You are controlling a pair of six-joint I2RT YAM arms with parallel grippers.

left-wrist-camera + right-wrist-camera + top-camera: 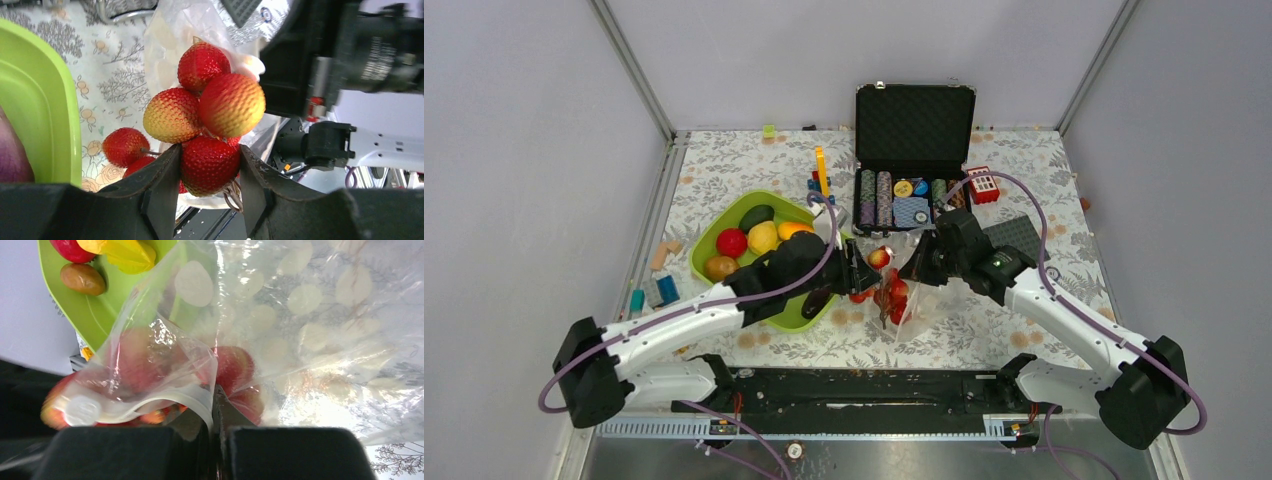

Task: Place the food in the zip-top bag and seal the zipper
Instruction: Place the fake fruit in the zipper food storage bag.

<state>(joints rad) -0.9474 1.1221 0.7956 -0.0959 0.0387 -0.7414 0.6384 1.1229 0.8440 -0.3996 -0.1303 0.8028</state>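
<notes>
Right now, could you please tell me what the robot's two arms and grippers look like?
Both the left arm and right arm have white links joined by bulky black joints, with a purple cable looping along each. The left gripper and right gripper are black, with matte, angular fingers.

Top cam: high behind bases, looks down on table [984, 340]. Wrist cams v. close, both share zip-top bag [300, 315], green tray [45, 100]; left prob. faces right arm [380, 145].
</notes>
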